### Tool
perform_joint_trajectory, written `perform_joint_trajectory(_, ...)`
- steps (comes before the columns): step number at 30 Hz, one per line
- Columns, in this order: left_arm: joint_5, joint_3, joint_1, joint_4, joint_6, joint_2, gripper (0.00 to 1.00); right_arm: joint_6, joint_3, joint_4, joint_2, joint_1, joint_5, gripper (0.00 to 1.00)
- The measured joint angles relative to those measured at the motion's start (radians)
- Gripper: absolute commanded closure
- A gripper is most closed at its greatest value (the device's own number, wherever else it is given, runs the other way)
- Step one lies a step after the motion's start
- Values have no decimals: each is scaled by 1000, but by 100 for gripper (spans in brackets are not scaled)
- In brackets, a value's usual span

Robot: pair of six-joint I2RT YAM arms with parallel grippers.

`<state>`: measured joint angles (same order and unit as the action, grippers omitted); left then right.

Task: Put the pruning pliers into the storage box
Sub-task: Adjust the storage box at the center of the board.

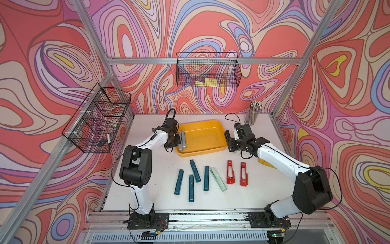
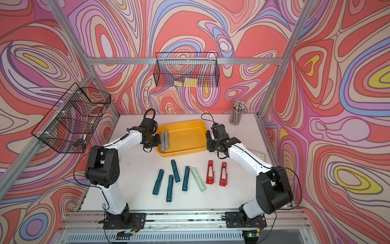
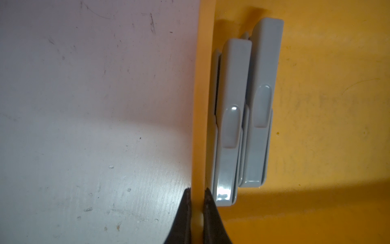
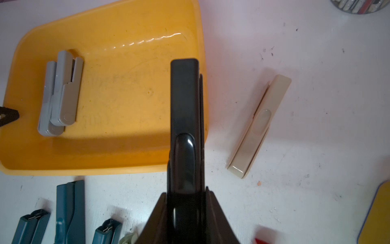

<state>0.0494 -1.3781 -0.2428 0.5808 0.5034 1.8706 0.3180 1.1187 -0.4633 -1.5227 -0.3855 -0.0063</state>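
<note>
Black pliers (image 4: 183,126) sit clamped in your right gripper (image 4: 185,191) at the right edge of the storage box (image 4: 105,169), so ease inward, lower flat clear of the grey pliers (image 3: 232,126), then release; left gripper (image 3: 197,192) seems pinched on its left rim

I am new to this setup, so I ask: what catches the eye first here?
The yellow tray at the centre, two grey pliers lying at its left end. The right gripper holds black pliers at the tray's right edge. In front of it lie four teal pliers, a mint one and two red ones.
</note>
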Motion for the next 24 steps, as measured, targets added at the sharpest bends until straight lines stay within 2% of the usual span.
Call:
perform_joint_trajectory(14,3,-68,-122,20,71,39,99,16,166,47,-175,-28,-78,94)
perform_joint_trajectory(24,-10,-83,-150,21,129,53,99,27,286,67,-344,-98,-80,94)
